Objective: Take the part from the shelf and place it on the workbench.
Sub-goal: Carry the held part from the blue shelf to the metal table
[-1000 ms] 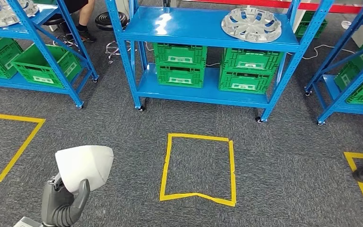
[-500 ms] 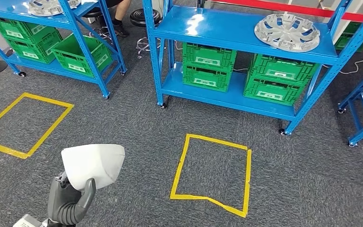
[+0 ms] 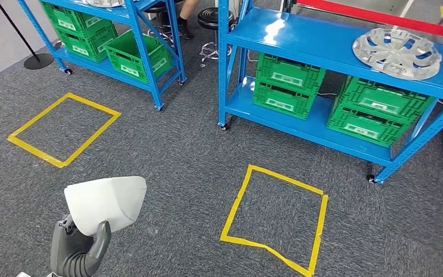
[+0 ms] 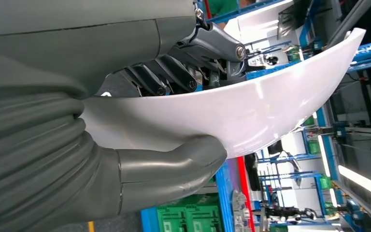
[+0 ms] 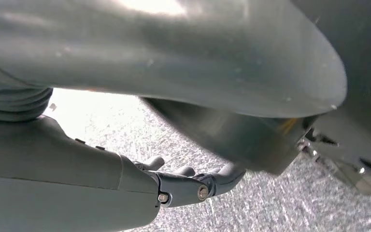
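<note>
The part (image 3: 105, 202) is a white curved shell, low at the left of the head view, above the grey carpet. My left hand (image 3: 78, 251) holds it from below, thumb up against its near face. In the left wrist view the thumb (image 4: 174, 166) presses one side of the white part (image 4: 251, 106) and the dark fingers (image 4: 174, 79) sit on the other side. My right hand (image 5: 125, 179) hangs over the carpet, its dark fingers (image 5: 193, 186) loosely stretched out with nothing in them.
A blue shelf rack (image 3: 334, 43) stands ahead on the right with a silver wheel cover (image 3: 396, 52) and green crates (image 3: 288, 78). A second rack (image 3: 144, 34) stands at the back left. Yellow tape squares (image 3: 277, 213) (image 3: 63, 128) mark the floor. A stool (image 3: 216, 17) and a person's leg (image 3: 187, 8) are behind.
The whole view has swung: racks and tape squares slid to the right, so the camera turned left. The white part stays held in my left hand.
</note>
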{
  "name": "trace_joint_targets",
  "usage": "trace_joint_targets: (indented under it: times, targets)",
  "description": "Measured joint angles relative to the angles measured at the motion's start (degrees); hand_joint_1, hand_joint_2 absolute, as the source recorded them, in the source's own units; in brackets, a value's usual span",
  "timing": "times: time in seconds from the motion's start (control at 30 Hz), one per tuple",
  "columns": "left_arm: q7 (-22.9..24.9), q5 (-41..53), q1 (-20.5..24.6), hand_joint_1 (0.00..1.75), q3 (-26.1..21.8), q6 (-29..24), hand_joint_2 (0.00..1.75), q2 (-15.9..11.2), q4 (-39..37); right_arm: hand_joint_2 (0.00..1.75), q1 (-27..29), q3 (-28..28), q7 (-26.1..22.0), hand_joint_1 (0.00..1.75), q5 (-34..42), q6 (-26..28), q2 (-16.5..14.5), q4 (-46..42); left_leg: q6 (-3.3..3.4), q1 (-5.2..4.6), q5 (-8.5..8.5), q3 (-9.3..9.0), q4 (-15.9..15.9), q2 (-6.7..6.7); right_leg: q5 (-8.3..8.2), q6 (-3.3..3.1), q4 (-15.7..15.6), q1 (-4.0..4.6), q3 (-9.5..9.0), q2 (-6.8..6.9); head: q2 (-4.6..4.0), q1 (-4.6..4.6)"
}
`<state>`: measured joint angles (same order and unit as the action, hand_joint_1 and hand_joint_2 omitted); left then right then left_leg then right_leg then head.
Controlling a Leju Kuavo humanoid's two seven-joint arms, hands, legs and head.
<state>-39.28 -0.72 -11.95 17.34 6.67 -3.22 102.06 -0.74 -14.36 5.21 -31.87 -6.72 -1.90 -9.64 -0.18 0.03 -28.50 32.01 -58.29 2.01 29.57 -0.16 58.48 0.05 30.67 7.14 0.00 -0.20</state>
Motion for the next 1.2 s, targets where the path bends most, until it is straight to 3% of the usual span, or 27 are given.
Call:
trace_joint_targets:
  times: [0.07,0.13,0.2,0.23,0.27,0.3,0.37,0.43,0.5,0.57,0.63,0.7,0.73,0.77,0.8,0.83,0.9,0.93,1.0,1.03,1.1,1.13,1.2]
  targets:
    - [0.07,-0.68,0.23,1.75,0.11,0.35,1.75,-0.16,-0.24,0.00,-0.12,-0.06,-0.06,0.00,0.76,0.39,-0.04,0.00,0.69,0.27,0.47,-0.20,0.41,-1.13,1.57,0.72,2.02,-0.23,0.63,-2.08,0.00,0.08]
    - [0.23,-1.06,0.66,1.75,0.63,1.06,1.75,-0.13,-0.65,0.00,0.03,-0.38,-0.07,0.00,1.94,0.95,-0.15,0.00,1.07,0.44,0.76,-0.08,0.52,-2.27,5.25,1.14,8.54,-0.43,3.51,-5.43,0.00,0.23]
    - [0.69,-1.09,1.09,1.75,1.47,1.89,1.75,-0.03,-1.41,0.00,0.25,-0.86,0.38,0.00,2.71,1.32,-0.38,0.00,1.18,0.41,0.85,0.20,0.40,-3.61,7.81,1.26,15.32,-0.47,6.80,-6.68,0.00,0.28]
    - [1.00,-1.05,1.29,1.75,1.86,2.22,1.75,0.03,-1.83,0.00,0.32,-1.05,0.75,0.00,2.68,1.35,-0.51,0.00,1.18,0.40,0.87,0.27,0.28,-4.30,7.51,1.23,16.19,-0.47,7.31,-6.85,0.00,0.28]
    - [1.28,-0.93,1.54,1.75,2.19,2.44,1.75,0.12,-2.25,0.00,0.34,-1.18,1.21,0.00,2.29,1.22,-0.63,0.00,1.13,0.40,0.89,0.30,0.15,-5.04,6.06,1.15,14.65,-0.49,6.68,-7.00,0.00,0.29]
    - [1.51,-0.79,1.83,1.75,2.41,2.52,1.75,0.22,-2.60,0.00,0.31,-1.22,1.67,0.00,1.63,0.91,-0.69,0.00,1.02,0.42,0.89,0.30,0.00,-5.76,3.87,1.02,11.09,-0.53,5.06,-7.43,0.00,0.29]
    - [1.78,-0.72,2.43,1.75,2.56,2.24,1.75,0.36,-3.04,0.00,0.21,-1.10,2.37,0.00,0.13,0.11,-0.78,0.00,0.52,0.39,0.90,0.50,-0.33,-7.06,0.75,0.71,3.48,-0.65,1.60,-9.65,0.00,0.27]
    - [1.77,-1.35,2.73,1.75,2.36,1.61,1.75,0.36,-3.14,0.00,0.08,-0.78,2.54,0.00,-0.72,-0.31,-0.85,0.00,-0.23,0.37,1.08,0.94,-0.44,-8.07,0.14,0.34,0.51,-0.54,0.44,-10.84,0.00,0.24]
    - [1.63,-2.06,2.41,1.75,1.86,0.72,1.75,0.26,-2.93,0.00,-0.16,-0.48,2.55,0.00,-0.85,-0.36,-0.91,0.00,-1.04,0.50,1.36,1.35,-0.27,-8.93,-0.16,-0.30,0.25,-0.44,0.45,-9.68,0.00,0.24]
    - [1.49,-2.24,1.59,1.75,1.09,-0.66,1.75,-0.01,-2.34,0.00,-0.32,-0.38,2.63,0.00,-0.61,-0.41,-0.93,0.00,-1.65,0.45,0.30,2.31,-1.83,-7.24,-0.44,-1.19,-0.16,-0.57,0.25,-8.36,0.00,0.10]
    - [1.39,-2.11,0.61,1.75,0.38,-2.12,1.75,-0.39,-1.51,0.00,-0.34,-0.34,2.89,0.00,-0.78,-0.73,-0.98,0.00,-2.09,0.34,-3.14,5.10,-7.68,-4.04,-0.46,-1.79,-0.36,-0.56,0.16,-6.92,0.00,-0.10]
    - [1.38,-2.00,-0.47,1.75,-0.18,-3.01,1.75,-0.62,-0.80,0.00,-0.30,-0.13,3.20,0.00,-1.64,-1.32,-1.04,0.00,-2.48,0.43,-6.28,8.47,-14.84,-2.79,-0.36,-2.00,-0.34,-0.45,0.18,-5.34,0.00,-0.15]
    - [1.39,-1.99,-0.96,1.75,-0.45,-3.20,1.75,-0.73,-0.52,0.00,-0.31,0.05,3.19,0.00,-2.13,-1.54,-1.08,0.00,-2.60,0.48,-6.46,9.15,-16.38,-2.61,-0.32,-2.01,-0.33,-0.43,0.18,-4.53,0.00,-0.15]
    - [1.39,-1.97,-1.31,1.75,-0.66,-3.29,1.75,-0.84,-0.23,0.00,-0.33,0.22,3.03,0.00,-2.48,-1.64,-1.13,0.00,-2.66,0.52,-5.61,8.73,-15.76,-2.41,-0.27,-1.97,-0.32,-0.43,0.14,-3.75,0.00,-0.16]
    - [1.39,-1.87,-1.51,1.75,-0.79,-3.33,1.75,-0.99,0.06,0.00,-0.36,0.35,2.73,0.00,-2.59,-1.58,-1.20,0.00,-2.67,0.56,-3.94,7.15,-12.94,-2.04,-0.21,-1.88,-0.31,-0.44,0.06,-3.01,0.00,-0.17]
    - [1.38,-1.71,-1.62,1.75,-0.89,-3.32,1.75,-1.16,0.47,0.00,-0.41,0.42,2.32,0.00,-2.47,-1.35,-1.27,0.00,-2.62,0.58,-2.03,4.84,-8.86,-1.18,-0.11,-1.73,-0.29,-0.43,-0.09,-2.33,0.00,-0.17]
    - [1.32,-1.08,-1.76,1.75,-1.00,-3.30,1.75,-1.42,1.32,0.00,-0.50,0.43,1.45,0.00,-1.97,-0.81,-1.37,0.00,-1.97,0.41,0.18,1.12,-2.15,0.71,0.24,-1.17,-0.15,-0.13,-0.37,-1.24,0.00,-0.13]
    - [1.27,-0.61,-1.90,1.75,-1.12,-3.27,1.75,-1.54,1.81,0.00,-0.58,0.43,1.05,0.00,-1.93,-0.61,-1.39,0.00,-1.52,0.31,0.45,0.40,-0.70,1.18,0.37,-0.84,-0.09,0.03,-0.48,-0.80,0.00,-0.05]
    - [1.27,0.72,-2.19,1.75,-1.52,-3.35,1.75,-1.74,2.64,0.00,-0.81,0.57,0.55,0.00,-2.76,-0.48,-1.43,-0.01,-0.58,0.18,0.53,0.54,-0.35,0.31,0.48,-0.17,-0.11,0.14,-0.60,0.12,0.00,0.08]
    - [1.29,1.41,-2.27,1.75,-1.73,-3.46,1.75,-1.81,2.99,0.00,-0.96,0.79,0.45,0.00,-3.42,-0.48,-1.43,-0.01,-0.22,0.24,0.66,0.61,-0.24,-0.26,0.74,0.19,0.16,0.02,-0.56,-0.28,0.00,0.08]
    - [1.21,2.67,-2.26,1.75,-2.00,-3.84,1.75,-1.79,3.68,0.00,-1.22,1.32,0.04,0.00,-4.31,-0.53,-1.49,-0.02,0.49,0.49,1.05,0.55,0.05,-1.34,2.81,0.80,3.18,-0.24,0.72,-3.02,0.00,0.19]
    - [1.05,3.16,-2.26,1.75,-2.11,-3.95,1.75,-1.68,4.03,0.00,-1.32,1.49,-0.31,0.00,-4.32,-0.56,-1.55,-0.02,0.70,0.57,1.17,0.68,0.10,-1.85,4.56,0.97,6.38,-0.36,2.15,-4.89,0.00,0.27]
    - [0.78,4.07,-2.25,1.75,-2.44,-3.85,1.75,-1.42,4.70,0.00,-1.46,1.56,-1.04,0.00,-3.84,-0.50,-1.69,-0.02,0.91,0.53,1.32,0.94,0.01,-3.07,7.70,1.04,13.88,-0.37,5.75,-6.55,0.00,0.35]
